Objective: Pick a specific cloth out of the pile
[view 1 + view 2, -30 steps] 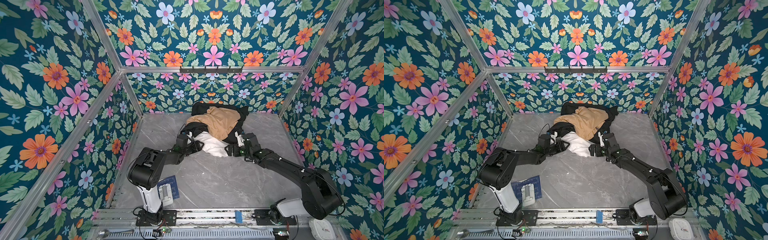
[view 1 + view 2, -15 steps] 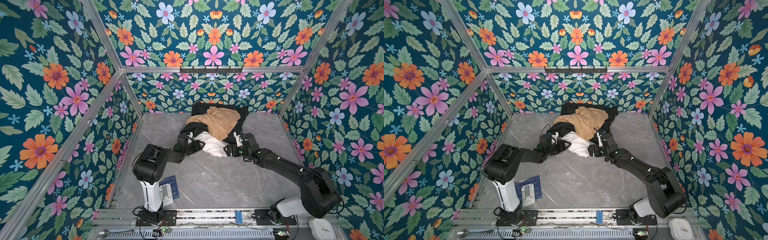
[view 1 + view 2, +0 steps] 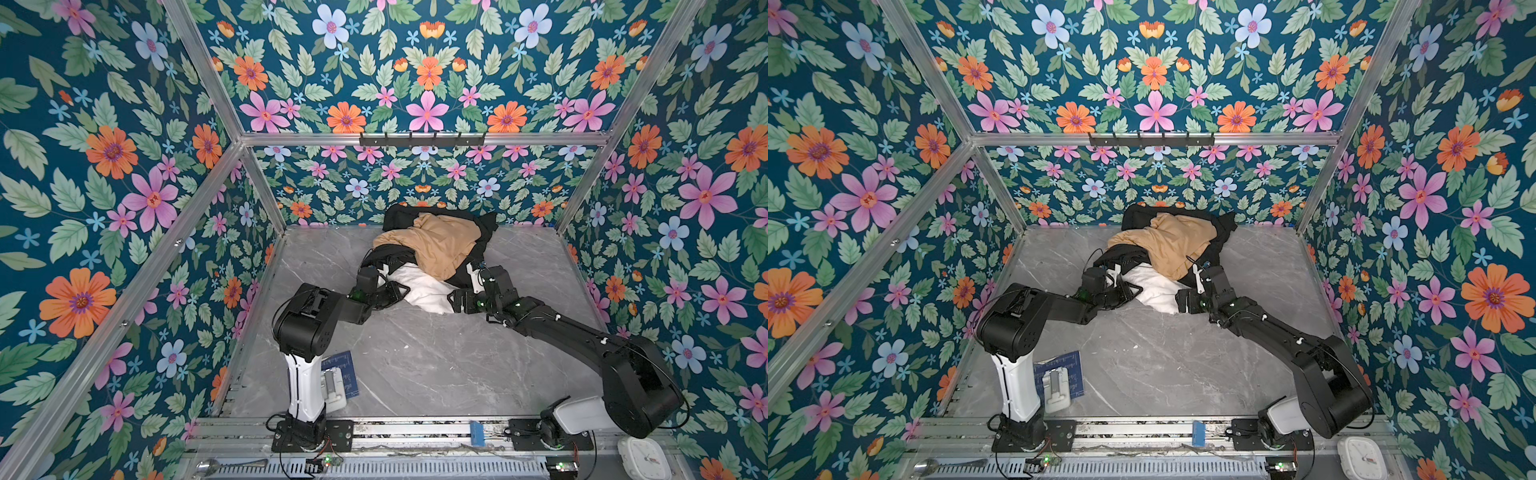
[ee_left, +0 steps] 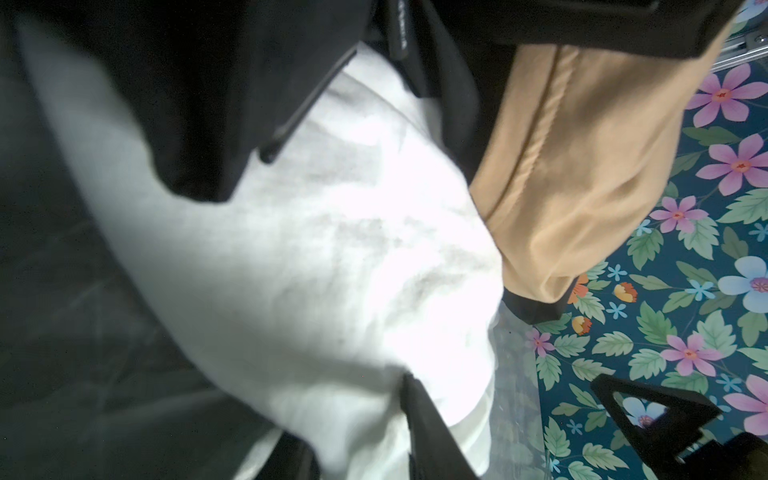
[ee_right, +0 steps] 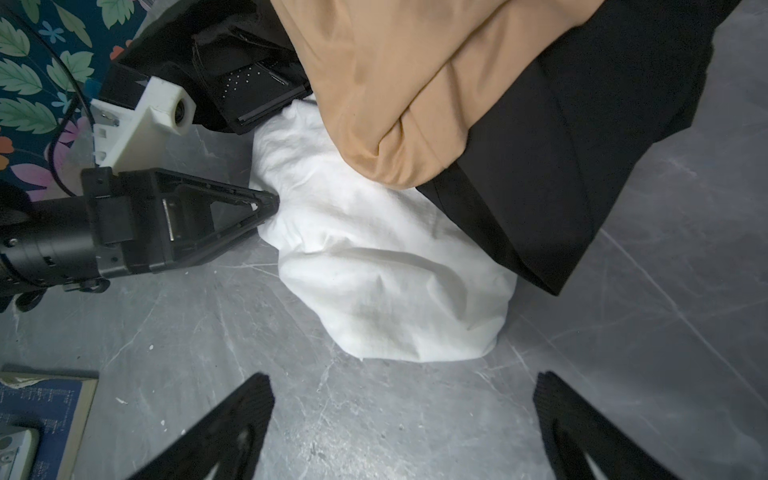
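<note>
The pile [image 3: 436,245] of tan and black fabrics lies at the back of the marble floor, in both top views. The cloth [image 3: 419,291] [image 3: 1154,291], plain white and wrinkled, pokes out from under its front edge. My left gripper [image 3: 395,286] [image 3: 1129,286] is at the cloth's left end. In the left wrist view the cloth [image 4: 332,249] bunches between the two jaws of the left gripper [image 4: 353,415]. In the right wrist view the left gripper [image 5: 268,203] pinches the cloth [image 5: 374,270]. My right gripper [image 5: 401,395] [image 3: 455,299] stands wide open just short of the cloth's right end, with nothing in it.
A tan cloth [image 5: 395,104] and a black garment [image 5: 561,145] lie over the white one. A blue board with a white device [image 3: 338,374] sits by the left arm's base. A hook rail [image 3: 422,139] hangs on the back wall. Flowered walls close three sides.
My left gripper's jaws have closed in on the white cloth's edge, and the left arm's elbow has swung a little to the right. The right arm has hardly moved and stays open.
</note>
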Motion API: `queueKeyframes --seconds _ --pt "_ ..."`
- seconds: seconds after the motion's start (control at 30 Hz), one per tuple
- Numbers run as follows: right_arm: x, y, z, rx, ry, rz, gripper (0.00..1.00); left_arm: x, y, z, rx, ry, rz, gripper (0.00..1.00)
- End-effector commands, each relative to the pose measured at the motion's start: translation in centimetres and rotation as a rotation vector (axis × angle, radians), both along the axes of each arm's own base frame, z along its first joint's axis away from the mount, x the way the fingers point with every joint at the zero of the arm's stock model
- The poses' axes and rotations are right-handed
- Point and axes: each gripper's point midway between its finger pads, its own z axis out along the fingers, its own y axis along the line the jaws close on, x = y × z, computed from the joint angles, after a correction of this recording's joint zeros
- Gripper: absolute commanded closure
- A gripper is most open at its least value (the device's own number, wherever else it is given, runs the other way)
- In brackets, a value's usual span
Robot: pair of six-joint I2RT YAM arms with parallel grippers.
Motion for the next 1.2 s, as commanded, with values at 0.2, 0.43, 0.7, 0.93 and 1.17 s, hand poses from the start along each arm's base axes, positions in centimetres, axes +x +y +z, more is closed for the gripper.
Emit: queueKeyframes --seconds 0.2,0.43,0.7,0.93,1.17 --pt "0.3 0.3 0.5 -0.005 -0.014 0.009 0.01 -0.1 -0.2 1.0 -0.021 -0.015 -0.015 0.73" --pt "0.2 0.2 0.3 -0.013 -0.02 0.003 0.01 -0.2 -0.2 2.3 -0.03 -0.034 -0.019 0.84" --pt "-0.1 0.1 0.2 -0.011 -0.023 -0.006 0.01 -0.3 -0.1 3.3 -0.025 -0.051 -0.02 0.97" --pt "-0.2 -0.1 0.5 -0.011 -0.032 -0.011 0.01 -0.4 -0.1 5.4 -0.044 -0.081 -0.011 1.0" --pt "-0.1 -0.1 1.3 -0.004 -0.048 -0.013 0.01 -0.3 -0.4 8.6 -0.055 -0.133 -0.015 1.0"
